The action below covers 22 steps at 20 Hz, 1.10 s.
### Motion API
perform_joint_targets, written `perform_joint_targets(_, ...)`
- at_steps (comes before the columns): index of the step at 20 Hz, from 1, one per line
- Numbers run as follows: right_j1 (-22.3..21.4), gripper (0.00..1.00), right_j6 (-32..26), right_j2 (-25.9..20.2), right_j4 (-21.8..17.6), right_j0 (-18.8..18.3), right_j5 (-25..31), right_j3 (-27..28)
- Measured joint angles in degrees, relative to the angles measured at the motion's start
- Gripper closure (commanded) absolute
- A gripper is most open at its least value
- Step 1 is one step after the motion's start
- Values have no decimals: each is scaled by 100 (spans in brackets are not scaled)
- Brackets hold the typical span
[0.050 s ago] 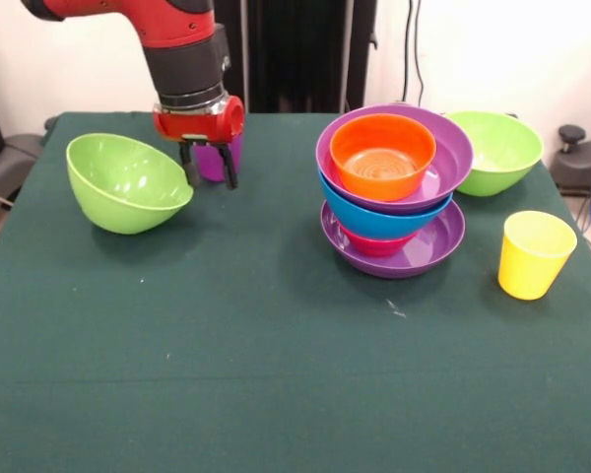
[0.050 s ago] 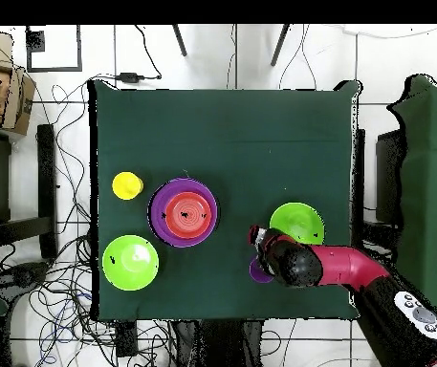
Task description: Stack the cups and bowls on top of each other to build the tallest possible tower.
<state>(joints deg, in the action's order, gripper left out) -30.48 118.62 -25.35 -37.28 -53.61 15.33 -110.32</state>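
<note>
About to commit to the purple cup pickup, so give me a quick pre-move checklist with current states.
1. Gripper lined up at purple cup: ok, fingers hang in front of it.
2. Cup grasped: no, fingers open.
3. Cup upright: ok, partly hidden.
4. Tilted lime bowl apart from the fingers: not ok, one is at its rim.
5. Tower steady: not ok, upper bowls lean.
6. Orange bowl on top free to take a cup: ok.
</note>
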Motion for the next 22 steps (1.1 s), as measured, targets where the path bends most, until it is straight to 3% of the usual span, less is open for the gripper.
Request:
perform_joint_targets(10,-91,0,0,-56,-1,-21,1,-1)
perform_joint_targets(22,-753,0,0,-295,45,-128,86,-4)
